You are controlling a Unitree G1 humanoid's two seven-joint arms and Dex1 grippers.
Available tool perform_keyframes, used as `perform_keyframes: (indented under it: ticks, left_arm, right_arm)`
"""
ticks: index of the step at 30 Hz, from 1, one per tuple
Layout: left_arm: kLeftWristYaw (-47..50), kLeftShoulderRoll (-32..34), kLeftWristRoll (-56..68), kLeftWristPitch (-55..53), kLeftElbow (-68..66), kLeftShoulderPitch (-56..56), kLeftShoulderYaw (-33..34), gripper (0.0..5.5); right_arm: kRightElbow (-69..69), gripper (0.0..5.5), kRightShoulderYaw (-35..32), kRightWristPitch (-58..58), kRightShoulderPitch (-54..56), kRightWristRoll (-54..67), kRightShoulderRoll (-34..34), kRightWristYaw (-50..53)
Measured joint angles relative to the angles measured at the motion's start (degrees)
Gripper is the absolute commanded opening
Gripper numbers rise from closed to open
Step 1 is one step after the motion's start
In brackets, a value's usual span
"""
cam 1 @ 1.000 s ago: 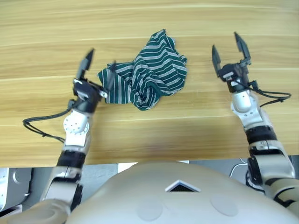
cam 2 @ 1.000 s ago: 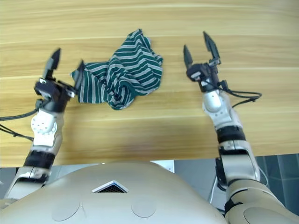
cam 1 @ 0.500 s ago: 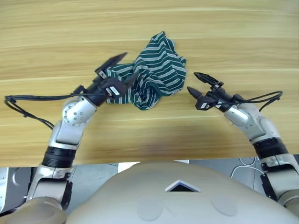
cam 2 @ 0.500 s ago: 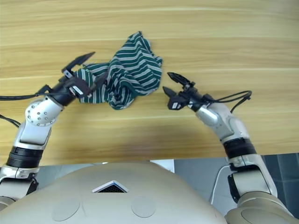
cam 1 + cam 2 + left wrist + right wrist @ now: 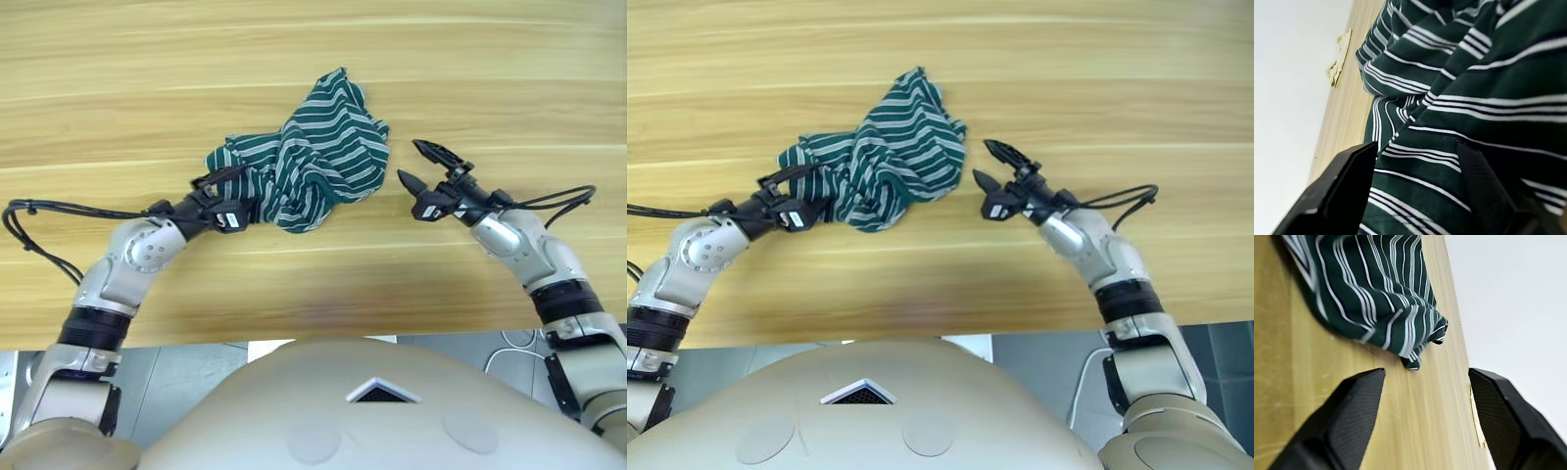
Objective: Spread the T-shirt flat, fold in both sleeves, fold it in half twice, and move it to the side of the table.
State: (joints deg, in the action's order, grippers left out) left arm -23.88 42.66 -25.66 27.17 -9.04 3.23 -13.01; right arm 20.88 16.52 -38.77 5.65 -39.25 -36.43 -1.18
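— How are the arms set?

— Both forearms lie low over the worktop (image 5: 392, 59), elbows out, wrists turned inward so the two tools face each other. A black cable loops off each wrist.

— The left tool (image 5: 245, 191)?

— Spread. Its dark fingers (image 5: 1347, 181) stand apart with striped cloth filling the gap between them, so it sits around the near left edge of the T-shirt (image 5: 323, 147). I cannot tell whether the pads press the cloth.

— And the right tool (image 5: 409, 162)?

— Spread as well and holding nothing, with one finger higher than the other. Bare wood shows between its fingers (image 5: 1356, 411). The shirt's edge lies just ahead of its tips, near them but apart.

— Where is the shirt, then?

— Between the two tools, crumpled in a heap of dark green with white stripes. It rises to a peak on the side beyond the tools, and more worktop runs on past that.
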Motion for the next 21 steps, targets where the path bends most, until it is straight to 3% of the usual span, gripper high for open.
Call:
perform_keyframes:
  ticks: [7,11,21]
  left_arm:
    - [6.02,6.91,-4.31,1.88,-8.99,-3.72,2.17,2.99]
    - [11.28,7.7,-5.13,9.25,-12.37,-6.51,2.93,2.99]
    - [13.11,2.98,10.28,10.85,12.5,-0.49,15.28,2.99]
  right_arm:
    - [-1.08,3.15,0.12,-0.33,1.05,0.1,-0.01,-0.28]
    - [-1.64,3.15,2.06,-0.89,1.09,0.12,1.43,-1.32]
    - [-13.13,3.15,6.85,-0.18,-3.82,0.85,3.73,-8.12]
